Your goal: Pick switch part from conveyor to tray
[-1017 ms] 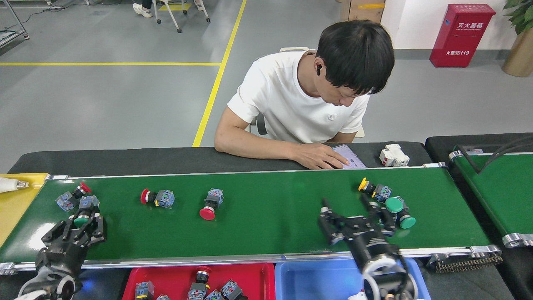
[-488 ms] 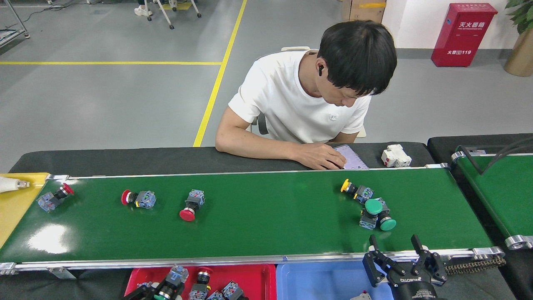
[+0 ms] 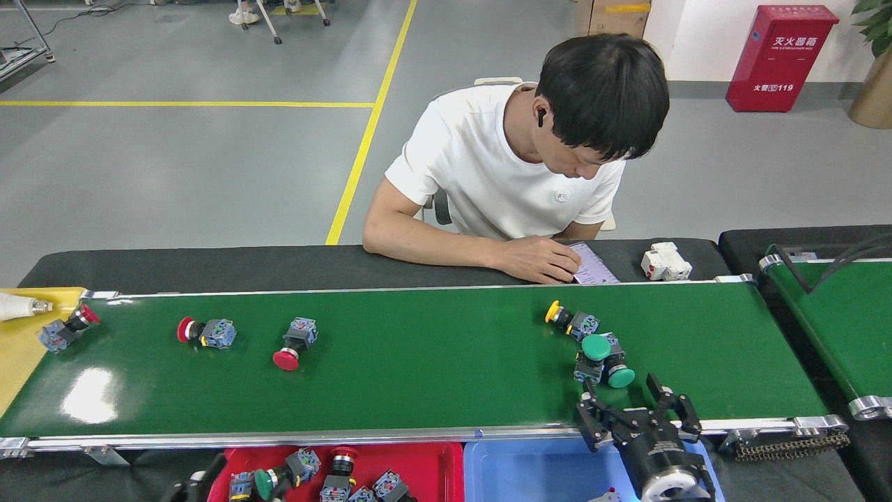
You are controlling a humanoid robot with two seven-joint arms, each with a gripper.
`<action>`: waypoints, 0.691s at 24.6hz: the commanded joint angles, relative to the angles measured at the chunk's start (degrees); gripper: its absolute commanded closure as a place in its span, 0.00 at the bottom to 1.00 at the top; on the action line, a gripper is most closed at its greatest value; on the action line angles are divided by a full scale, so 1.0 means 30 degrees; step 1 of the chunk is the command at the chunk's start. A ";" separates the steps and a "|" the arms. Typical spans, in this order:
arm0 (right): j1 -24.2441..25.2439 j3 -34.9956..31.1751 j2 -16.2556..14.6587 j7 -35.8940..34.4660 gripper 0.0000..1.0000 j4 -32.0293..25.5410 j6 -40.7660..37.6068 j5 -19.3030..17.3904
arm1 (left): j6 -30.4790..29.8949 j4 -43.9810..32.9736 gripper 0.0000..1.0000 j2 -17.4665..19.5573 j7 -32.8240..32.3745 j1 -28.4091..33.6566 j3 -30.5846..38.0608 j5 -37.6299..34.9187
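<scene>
At the far left, the red-capped switch part (image 3: 66, 328) is now on the very end of the conveyor (image 3: 432, 390), partly over the yellow surface (image 3: 21, 348); half a second ago it was further inside the belt. I judge it will leave the belt soon and cannot be picked any more. The belt carries everything to the left: the red mushroom switch with the blue block (image 3: 205, 332) and the second red mushroom switch (image 3: 294, 343) are also shifted left compared with the earlier pictures.

Below the belt, the left gripper (image 3: 191, 488) is almost out of view at the bottom edge, beside the red tray (image 3: 446, 464); I cannot tell if it is open or closed. A green-capped switch (image 3: 275, 480) lies now in this tray with several other parts. One second ago this gripper was on the belt around such a green part, so it seems one delivery is just finished.

To the right, the yellow-capped switch (image 3: 570, 321) and the two green-capped switches (image 3: 603, 359) lie close together, touching, on the belt. The right gripper (image 3: 637, 408) has moved down towards the belt edge and stands just below this green pair, its jaws spread wide and holding nothing. I think the next grasp is of the nearest green switch, and the crowded neighbours can disturb it.
</scene>
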 commanded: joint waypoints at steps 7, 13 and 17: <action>-0.3382 0.0936 0.1377 0.0004 0.14 0.4029 0.0530 0.0195 | 0.0220 -0.0059 0.00 0.0128 -0.1073 -0.0663 0.1412 0.0402; -0.3675 0.1728 0.0850 -0.0348 0.65 0.4234 -0.1374 -0.0040 | 0.0483 0.3486 0.00 0.0099 -0.1073 -0.5352 0.1118 -0.2528; -0.3441 0.1698 0.0879 -0.0318 0.66 0.3355 -0.2078 -0.0128 | 0.0923 0.6533 0.00 0.0246 -0.0897 -0.8399 0.0855 -0.3963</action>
